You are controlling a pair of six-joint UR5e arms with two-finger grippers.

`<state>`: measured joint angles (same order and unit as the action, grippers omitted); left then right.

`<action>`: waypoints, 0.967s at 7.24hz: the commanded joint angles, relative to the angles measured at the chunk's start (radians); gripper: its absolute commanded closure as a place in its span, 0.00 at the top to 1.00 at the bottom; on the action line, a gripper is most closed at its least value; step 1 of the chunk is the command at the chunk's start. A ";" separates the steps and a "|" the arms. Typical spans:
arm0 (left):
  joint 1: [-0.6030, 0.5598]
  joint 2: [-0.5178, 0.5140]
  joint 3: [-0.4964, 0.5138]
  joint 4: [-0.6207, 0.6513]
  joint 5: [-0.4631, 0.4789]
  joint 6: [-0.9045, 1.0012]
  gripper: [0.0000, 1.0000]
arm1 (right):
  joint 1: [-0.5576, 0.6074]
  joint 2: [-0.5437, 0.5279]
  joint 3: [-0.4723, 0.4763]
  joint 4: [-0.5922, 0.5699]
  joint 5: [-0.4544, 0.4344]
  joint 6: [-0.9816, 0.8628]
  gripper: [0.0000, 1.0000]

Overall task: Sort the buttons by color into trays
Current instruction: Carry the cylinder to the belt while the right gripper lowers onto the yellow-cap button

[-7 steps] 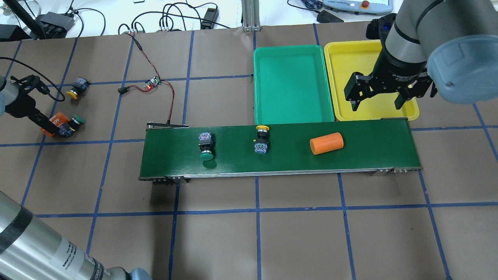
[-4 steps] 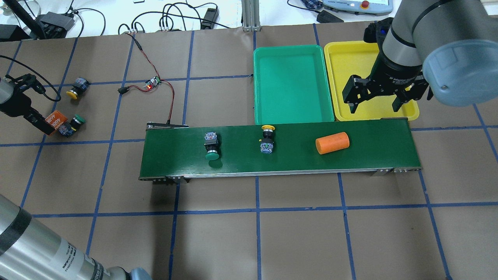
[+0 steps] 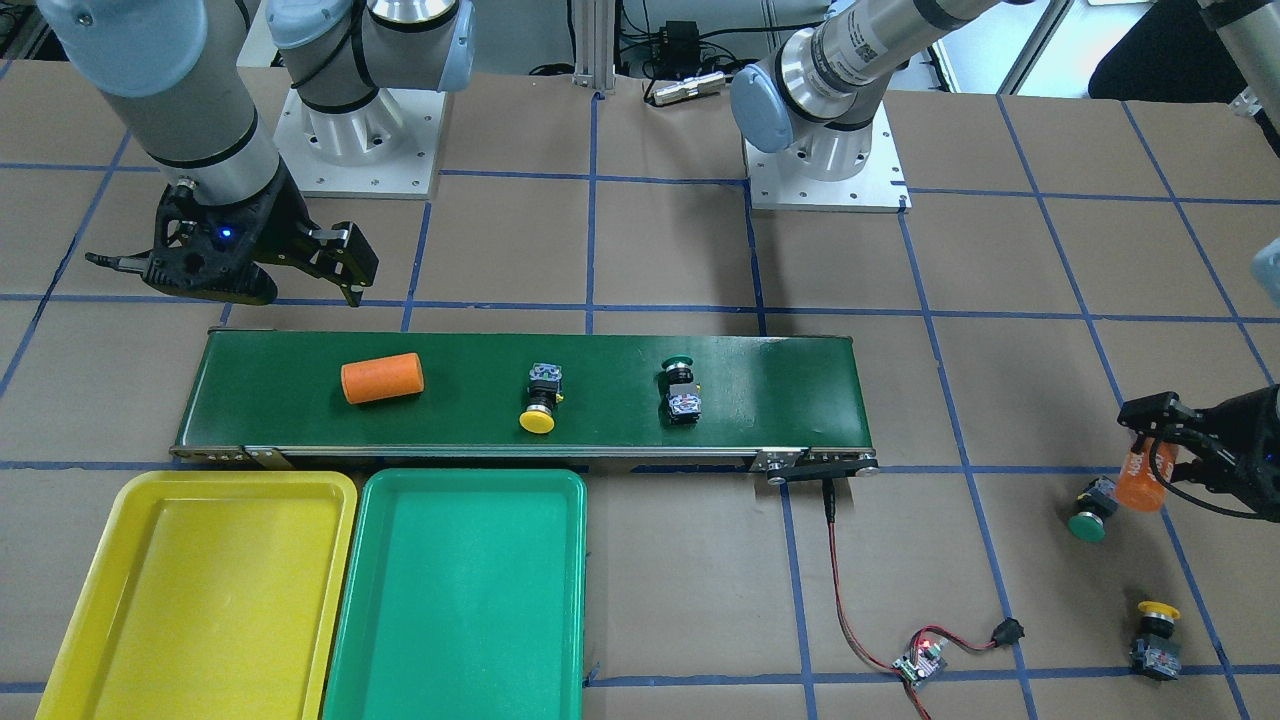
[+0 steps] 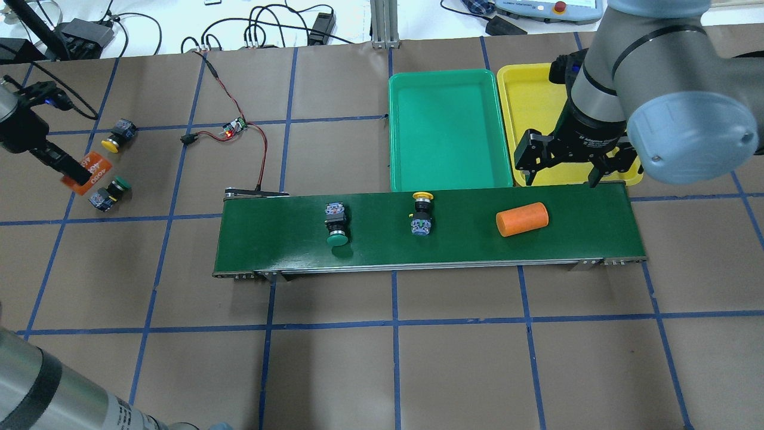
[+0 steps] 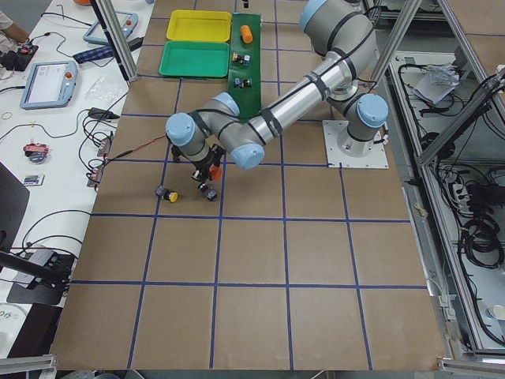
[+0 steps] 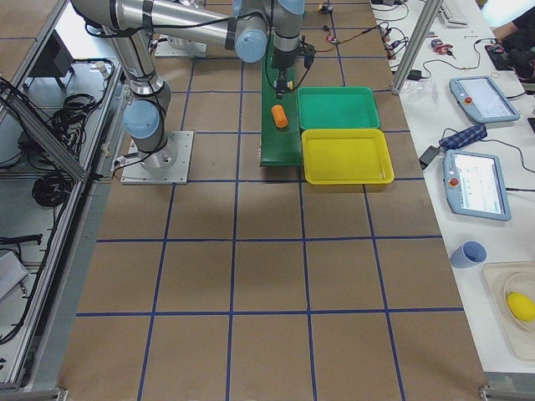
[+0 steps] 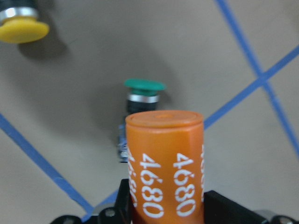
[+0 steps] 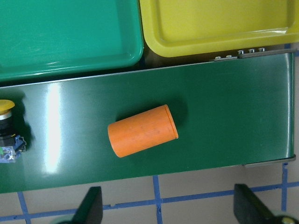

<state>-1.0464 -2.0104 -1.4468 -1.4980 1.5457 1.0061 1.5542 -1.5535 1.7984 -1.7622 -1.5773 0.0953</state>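
Right, front-facing view first: the right gripper (image 3: 225, 285) hangs in the air by the tray end of the conveyor belt (image 3: 780, 370), fingers spread wide apart. On the belt lie a plain orange cylinder (image 3: 382, 379), the belt yellow button (image 3: 540, 402) and the belt green button (image 3: 681, 390), in a row and well apart. On the near side of the belt the yellow tray (image 3: 200, 600) and the green tray (image 3: 460, 600) sit side by side.

Out at the far right, the left gripper (image 3: 1148, 462) is clamped on the 4680 cylinder (image 3: 1138, 487), just beside the table green button (image 3: 1090, 512). The table yellow button (image 3: 1155, 635) lies apart, on the brown table (image 3: 1050, 250).

From overhead, the right gripper (image 4: 558, 173) shows its fingers parted over the yellow tray's near rim, close to the plain orange cylinder (image 4: 522, 219). The left gripper (image 4: 74, 173) holds its cylinder between the two table buttons.

Exterior left: the near arm reaches down over the two table buttons, but the grip is too small to judge here. Exterior right: the arm's wrist hangs above the belt, beyond the plain cylinder (image 6: 279, 115).

Left wrist camera: "4680" reads clearly on the held cylinder (image 7: 163, 163), with the green cap (image 7: 144, 85) just beyond it and the yellow cap (image 7: 21, 29) in the top left corner.

Right wrist camera: both fingertips (image 8: 88, 207) stand far apart, and the plain cylinder lies tilted on the belt ahead of them, with the belt yellow button (image 8: 5, 126) at the left edge.
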 commanded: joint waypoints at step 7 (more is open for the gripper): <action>-0.466 0.274 -0.345 0.085 -0.013 -0.429 0.00 | 0.191 0.211 0.038 -0.163 0.068 0.238 1.00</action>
<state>-1.4945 -1.7554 -1.7618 -1.4218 1.5333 0.3253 1.7374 -1.3671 1.8329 -1.9227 -1.5144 0.3279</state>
